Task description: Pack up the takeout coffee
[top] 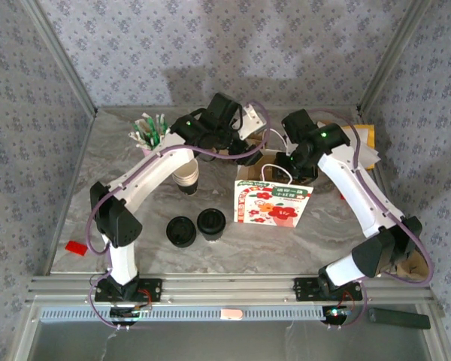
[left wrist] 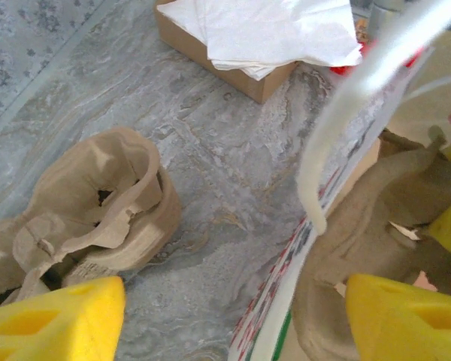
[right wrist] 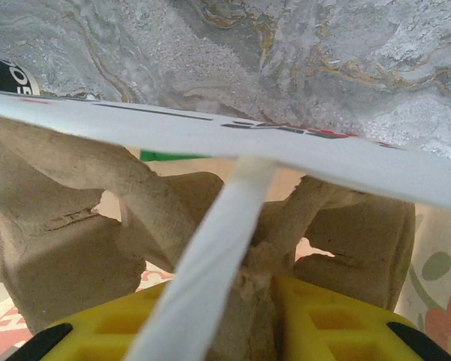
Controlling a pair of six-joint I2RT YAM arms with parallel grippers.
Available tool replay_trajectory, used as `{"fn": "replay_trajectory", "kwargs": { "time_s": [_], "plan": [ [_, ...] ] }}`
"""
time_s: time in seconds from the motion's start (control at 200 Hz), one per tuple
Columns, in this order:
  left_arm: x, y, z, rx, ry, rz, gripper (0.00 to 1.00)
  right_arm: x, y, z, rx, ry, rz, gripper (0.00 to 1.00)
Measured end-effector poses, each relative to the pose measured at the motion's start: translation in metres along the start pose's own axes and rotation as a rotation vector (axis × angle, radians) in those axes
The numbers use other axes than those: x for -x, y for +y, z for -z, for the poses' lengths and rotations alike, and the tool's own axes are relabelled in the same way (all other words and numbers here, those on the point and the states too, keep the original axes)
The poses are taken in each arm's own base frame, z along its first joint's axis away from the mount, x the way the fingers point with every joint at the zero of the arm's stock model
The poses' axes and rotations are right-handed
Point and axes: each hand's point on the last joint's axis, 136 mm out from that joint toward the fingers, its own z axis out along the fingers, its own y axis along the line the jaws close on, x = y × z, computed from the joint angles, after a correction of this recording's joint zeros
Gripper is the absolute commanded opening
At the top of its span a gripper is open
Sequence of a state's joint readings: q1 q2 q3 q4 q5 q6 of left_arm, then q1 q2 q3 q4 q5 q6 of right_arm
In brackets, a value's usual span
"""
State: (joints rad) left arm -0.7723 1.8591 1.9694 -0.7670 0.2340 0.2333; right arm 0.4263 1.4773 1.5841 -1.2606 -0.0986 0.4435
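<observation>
The takeout coffee [top: 211, 223], a white cup under a black lid, stands on the table to the left of the floral paper bag [top: 274, 201], clear of both arms. My left gripper [top: 248, 154] [left wrist: 237, 301] is open over the bag's back left edge. One of its yellow fingers [left wrist: 406, 316] is inside the bag and the other [left wrist: 52, 320] is outside, over the table. My right gripper [top: 297, 169] [right wrist: 274, 293] reaches into the bag from the right. It is part open around a ridge of the brown pulp cup carrier [right wrist: 75, 226] inside the bag. The bag's white handle [right wrist: 210, 256] crosses in front of it.
A low pile of black lids [top: 181, 231] lies left of the coffee, with stacked lidless cups [top: 188, 179] behind it. A second pulp carrier [left wrist: 83, 218] lies on the table near the left gripper. A napkin box [left wrist: 240, 45] and a holder of sachets [top: 150, 129] stand at the back.
</observation>
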Motion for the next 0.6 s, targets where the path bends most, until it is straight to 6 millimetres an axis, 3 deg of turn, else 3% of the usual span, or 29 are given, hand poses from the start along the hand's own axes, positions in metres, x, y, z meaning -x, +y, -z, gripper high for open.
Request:
{"fn": "replay_trajectory", "kwargs": {
  "time_s": [0.205,0.385,0.495,0.6],
  "plan": [
    [0.011,-0.006,0.013,-0.035,-0.043,-0.017,0.94,0.000,-0.001,0.001,0.005,-0.001,0.004,0.34],
    [0.038,-0.011,0.030,-0.057,-0.120,-0.042,0.88,0.000,-0.001,0.002,0.007,-0.004,0.010,0.34],
    [0.054,-0.011,0.036,-0.061,-0.163,-0.060,0.78,0.000,-0.001,0.003,0.009,-0.005,0.012,0.35],
    [0.064,-0.011,0.033,-0.069,-0.183,-0.078,0.59,-0.001,-0.001,0.003,0.014,-0.003,0.010,0.34]
  ]
}}
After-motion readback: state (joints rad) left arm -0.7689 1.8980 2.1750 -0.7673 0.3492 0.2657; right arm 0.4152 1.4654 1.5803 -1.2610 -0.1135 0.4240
